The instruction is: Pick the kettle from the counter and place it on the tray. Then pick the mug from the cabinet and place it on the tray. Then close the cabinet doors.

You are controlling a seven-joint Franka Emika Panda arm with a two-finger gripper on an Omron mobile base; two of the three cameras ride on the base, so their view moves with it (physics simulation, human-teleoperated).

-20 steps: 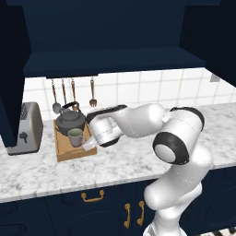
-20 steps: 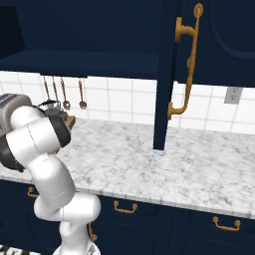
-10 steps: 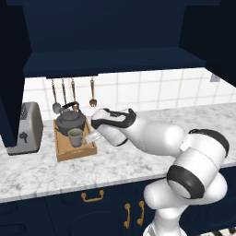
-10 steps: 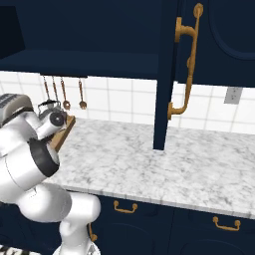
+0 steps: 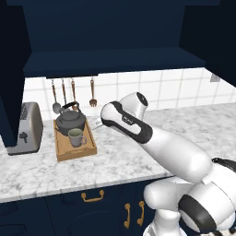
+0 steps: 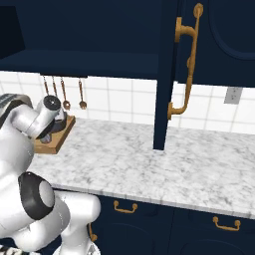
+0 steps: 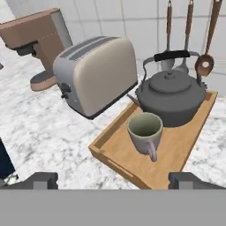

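Observation:
The dark grey kettle [image 5: 70,120] and the grey-beige mug [image 5: 75,137] stand together on the wooden tray [image 5: 73,150], on the marbled counter [image 5: 124,152]. My gripper [image 5: 96,123] hovers just right of the tray, open and holding nothing. In the hand view the mug [image 7: 145,130] sits upright in front of the kettle [image 7: 172,95] on the tray [image 7: 178,152], ahead of my gripper [image 7: 113,180], whose fingertips [image 7: 42,179] stand wide apart. The navy cabinet [image 5: 115,62] overhead is open. One of its cabinet doors [image 6: 167,74] juts out over the counter [image 6: 149,164].
A silver toaster [image 5: 25,129] stands left of the tray, with a brown coffee machine [image 7: 37,39] beyond the toaster [image 7: 97,75]. Utensils [image 5: 73,90] hang on the tiled wall behind the kettle. Navy lower cabinets with brass handles [image 5: 93,197] run under the counter.
My gripper has drawn back up and to the right from the mug, which stays on the tray. The arm's elbow has swung right and down.

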